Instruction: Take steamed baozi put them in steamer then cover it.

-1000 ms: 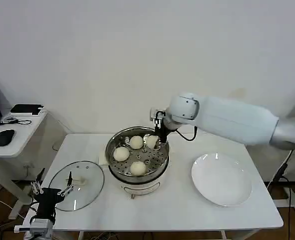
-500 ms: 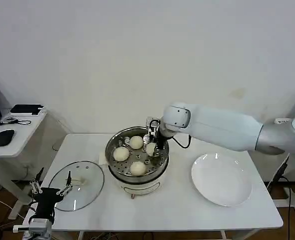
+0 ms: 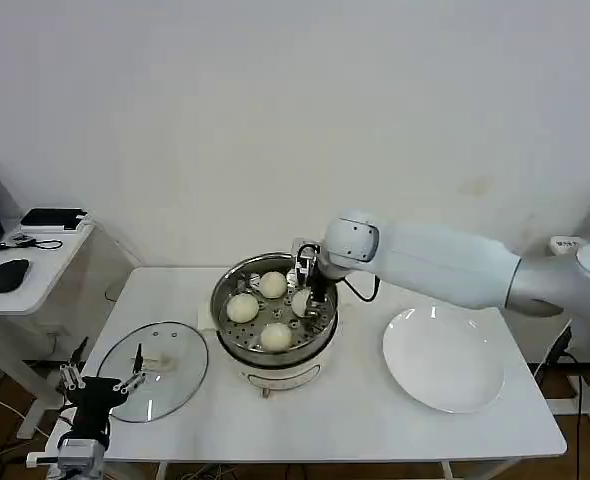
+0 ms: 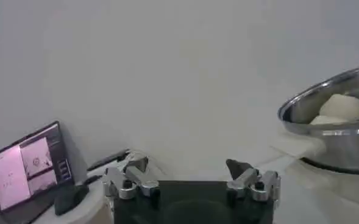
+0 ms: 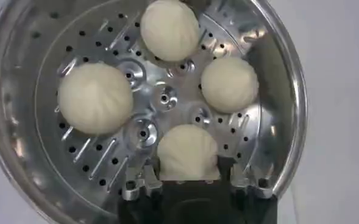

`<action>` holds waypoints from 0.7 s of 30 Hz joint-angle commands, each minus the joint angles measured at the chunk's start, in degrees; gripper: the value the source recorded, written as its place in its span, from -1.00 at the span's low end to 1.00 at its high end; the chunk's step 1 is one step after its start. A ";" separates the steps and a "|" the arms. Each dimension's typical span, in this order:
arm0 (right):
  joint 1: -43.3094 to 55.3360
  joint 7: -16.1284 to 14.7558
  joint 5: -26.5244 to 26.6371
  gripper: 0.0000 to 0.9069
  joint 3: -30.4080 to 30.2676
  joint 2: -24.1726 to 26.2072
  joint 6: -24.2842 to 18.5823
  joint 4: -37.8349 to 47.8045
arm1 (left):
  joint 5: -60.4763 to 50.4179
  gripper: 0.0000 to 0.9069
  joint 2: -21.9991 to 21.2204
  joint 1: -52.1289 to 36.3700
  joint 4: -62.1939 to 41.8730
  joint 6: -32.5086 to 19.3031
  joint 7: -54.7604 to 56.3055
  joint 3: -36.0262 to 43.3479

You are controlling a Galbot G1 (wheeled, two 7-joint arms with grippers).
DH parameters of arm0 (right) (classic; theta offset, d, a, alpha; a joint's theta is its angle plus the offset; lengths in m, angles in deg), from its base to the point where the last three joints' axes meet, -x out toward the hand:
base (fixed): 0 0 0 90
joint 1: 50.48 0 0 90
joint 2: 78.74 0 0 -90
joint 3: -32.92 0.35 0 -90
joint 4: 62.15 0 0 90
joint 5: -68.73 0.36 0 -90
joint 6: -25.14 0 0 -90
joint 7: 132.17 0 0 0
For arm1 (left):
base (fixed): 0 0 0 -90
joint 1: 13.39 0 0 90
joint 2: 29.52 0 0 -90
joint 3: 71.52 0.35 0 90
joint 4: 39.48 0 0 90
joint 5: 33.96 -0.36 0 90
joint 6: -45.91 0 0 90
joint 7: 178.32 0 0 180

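Stainless steamer [image 3: 273,315] sits mid-desk [image 3: 355,420] with all 4 baozi [image 5: 95,97] inside. 1 on its right side is between the open fingers of the right pincer [image 5: 188,181]. Left pincer [image 4: 191,179] is parked apart near the glass lid [image 3: 155,368], likely for covering next.

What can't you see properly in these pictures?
- Most of the steamer: left wrist view, cut off by the picture's edge.
- The lid knob's details: head view, too small.
- The left tool hovers open, well above the table.
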State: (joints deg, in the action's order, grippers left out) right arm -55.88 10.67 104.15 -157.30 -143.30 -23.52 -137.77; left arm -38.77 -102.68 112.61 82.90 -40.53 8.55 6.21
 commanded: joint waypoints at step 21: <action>-63.49 38.12 -19.61 1.00 72.57 8.10 -33.46 -25.49 | -1.50 1.00 -0.75 -0.48 -1.55 -0.90 0.19 1.90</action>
State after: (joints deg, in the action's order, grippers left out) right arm -77.98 35.64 100.96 -127.04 -133.22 -37.29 -154.91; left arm -39.26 -103.51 112.03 81.93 -41.11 8.71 7.64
